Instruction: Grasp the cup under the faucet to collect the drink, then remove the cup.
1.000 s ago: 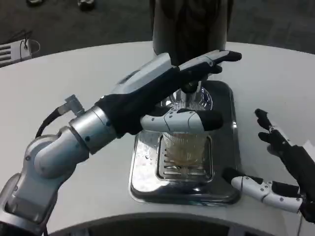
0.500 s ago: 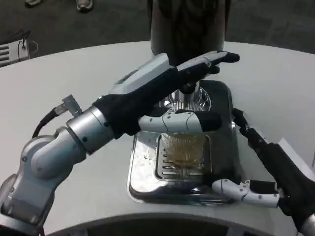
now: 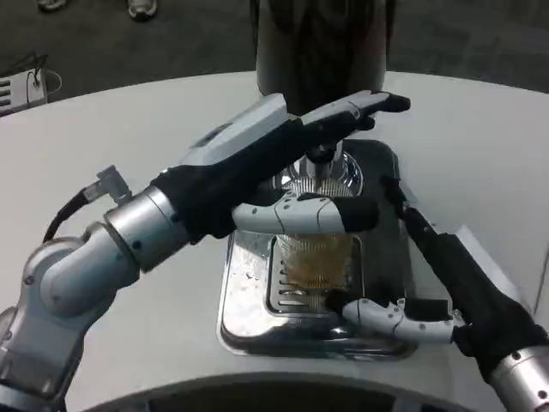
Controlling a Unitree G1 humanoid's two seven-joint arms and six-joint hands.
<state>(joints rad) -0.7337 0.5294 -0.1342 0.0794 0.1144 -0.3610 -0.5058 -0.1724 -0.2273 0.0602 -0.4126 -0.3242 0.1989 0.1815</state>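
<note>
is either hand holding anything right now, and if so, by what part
Neither hand clearly holds anything. The left hand reaches over the cup toward the faucet; contact cannot be told. The right hand sits open beside the cup.

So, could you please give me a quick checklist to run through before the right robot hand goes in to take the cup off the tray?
1. Cup upright on the drip tray grate: ok.
2. Drink in the cup: ok, amber liquid shows through the clear wall; the exact level cannot be told.
3. Flow from the faucet stopped: cannot tell, the left robot hand covers the spout.
4. Left robot hand clear of the cup: not ok, its thumb lies across the cup's top.
5. Right robot hand open and beside the cup: ok, fingers spread, thumb near the cup's base.
6. Right robot hand gripping the cup: not ok, not yet closed.
</note>
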